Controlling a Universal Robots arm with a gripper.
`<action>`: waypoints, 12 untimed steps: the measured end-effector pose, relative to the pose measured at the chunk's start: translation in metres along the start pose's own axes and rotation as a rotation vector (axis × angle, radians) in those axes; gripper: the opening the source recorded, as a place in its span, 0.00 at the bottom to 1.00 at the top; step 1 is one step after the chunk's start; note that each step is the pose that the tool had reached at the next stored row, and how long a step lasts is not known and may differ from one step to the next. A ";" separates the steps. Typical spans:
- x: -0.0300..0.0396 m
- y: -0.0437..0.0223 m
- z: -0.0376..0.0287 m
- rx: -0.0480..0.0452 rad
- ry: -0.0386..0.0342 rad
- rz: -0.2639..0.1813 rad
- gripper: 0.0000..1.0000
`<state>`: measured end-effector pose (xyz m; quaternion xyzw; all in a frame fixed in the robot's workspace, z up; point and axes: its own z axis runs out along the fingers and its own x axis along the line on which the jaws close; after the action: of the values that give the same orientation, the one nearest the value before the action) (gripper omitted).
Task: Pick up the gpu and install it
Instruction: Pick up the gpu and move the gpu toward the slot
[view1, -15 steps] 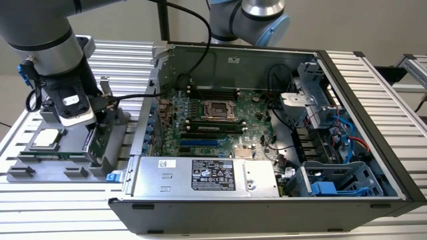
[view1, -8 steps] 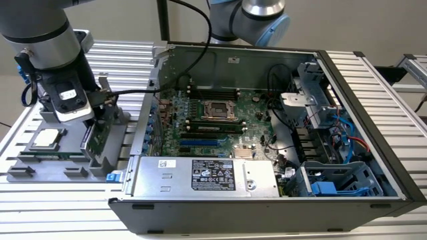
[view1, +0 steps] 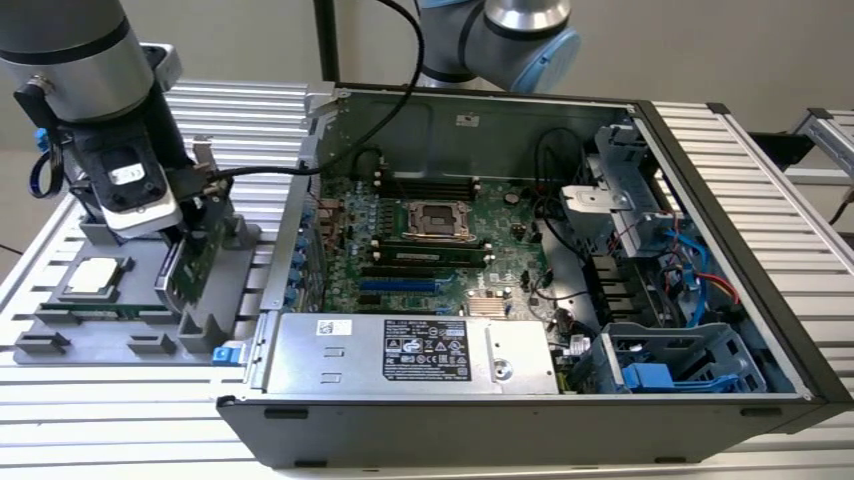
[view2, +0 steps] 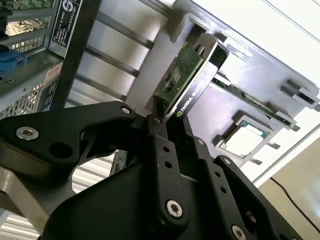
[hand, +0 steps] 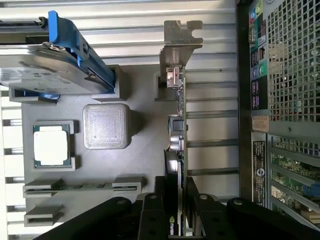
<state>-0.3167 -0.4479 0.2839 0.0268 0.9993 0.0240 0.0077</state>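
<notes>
While gripper (hand: 179, 200) pinches gpu (hand: 179, 130) edge, computer case (hand: 280, 75) stands just beside.

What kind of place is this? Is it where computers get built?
Probably a robot workbench for putting computers together. An open computer case shows its motherboard, a gray holder tray keeps loose parts, and the robot's gripper clamps the gpu standing in that tray.

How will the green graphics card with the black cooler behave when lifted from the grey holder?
Probably stiff: the green graphics card with black cooler stands on edge, unbent, in the grey holder. It may pivot, since the gripper clamps it near the middle and the silver metal bracket weighs one end. Exposed components suggest fragility.
</notes>
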 end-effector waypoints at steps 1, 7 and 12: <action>0.0000 0.0001 -0.0016 -0.0001 0.0000 0.000 0.00; -0.0002 0.0003 -0.0058 -0.0004 -0.0003 0.000 0.00; -0.0002 0.0003 -0.0068 -0.0001 -0.0001 0.000 0.00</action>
<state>-0.3166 -0.4480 0.2907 0.0267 0.9993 0.0240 0.0078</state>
